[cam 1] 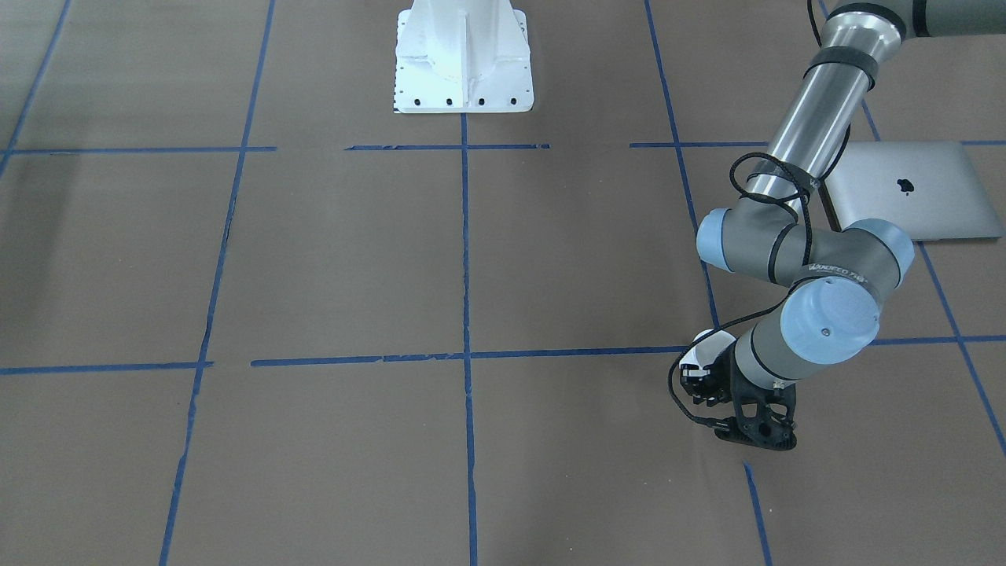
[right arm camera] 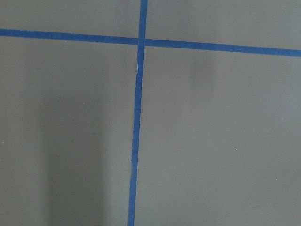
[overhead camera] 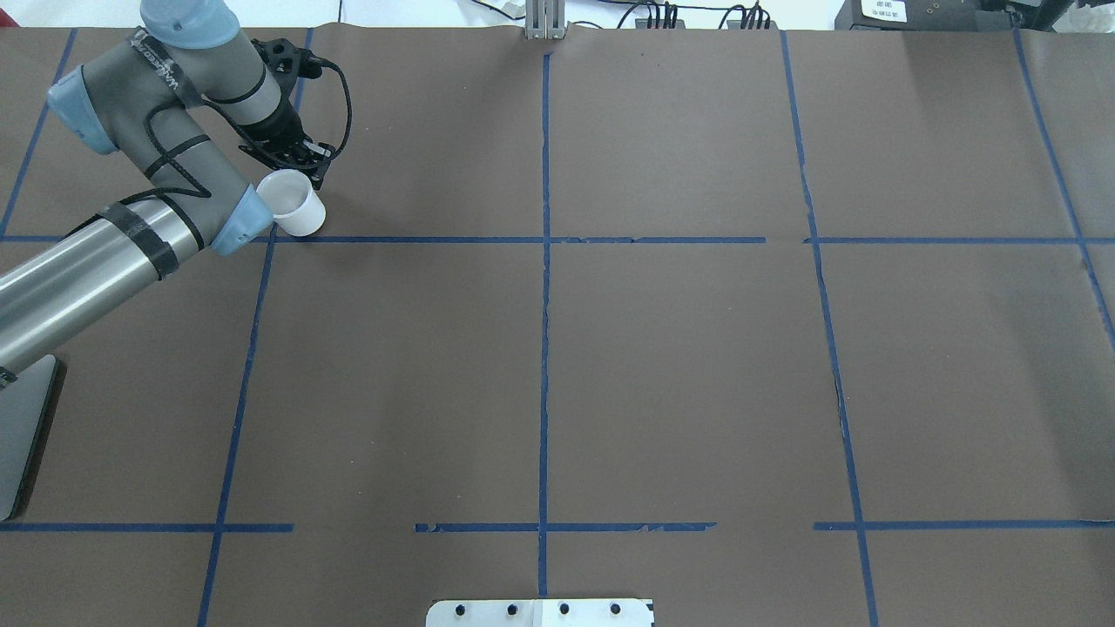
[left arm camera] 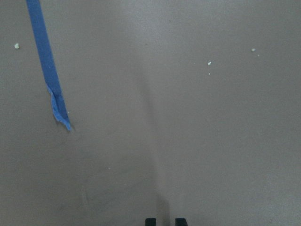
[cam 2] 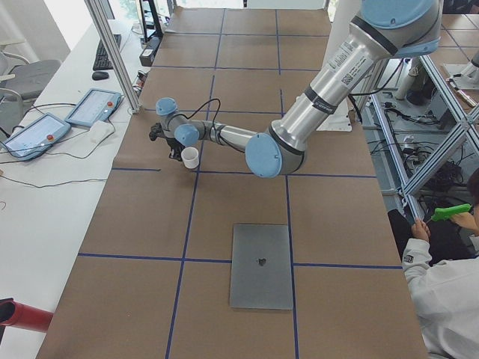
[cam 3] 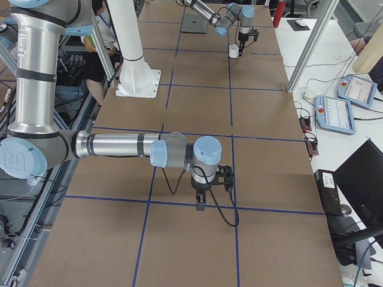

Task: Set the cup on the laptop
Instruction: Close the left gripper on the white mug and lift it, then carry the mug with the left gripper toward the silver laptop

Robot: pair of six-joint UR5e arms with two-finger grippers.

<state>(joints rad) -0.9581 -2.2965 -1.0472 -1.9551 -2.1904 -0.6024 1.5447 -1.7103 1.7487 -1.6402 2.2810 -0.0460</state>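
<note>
The cup [overhead camera: 292, 205] stands upright on the brown worktop [overhead camera: 679, 366], off at the far corner on the robot's left, its base touching a line of blue tape [overhead camera: 544, 348]. The left arm is stretched out and bent down right next to it, and the left fingers [left arm camera: 150, 221] point downward at the cup's wall, low over the paper. From the wrist camera only their two dark tips peek in, drawn close together with a thin gap and bare paper ahead of them. Whether they are pinching the cup or only standing next to it I cannot tell from here. The laptop [cam 1: 904, 189] lies flat with its lid shut and logo facing up, nearer the robot on the same side and well apart from the cup, with the left arm's silver forearm passing over one of its corners. The right arm hangs over the other end of the worktop, its right fingers [cam 3: 200, 205] pointing down above a tape crossing. I cannot tell whether they are spread or pressed together.
</note>
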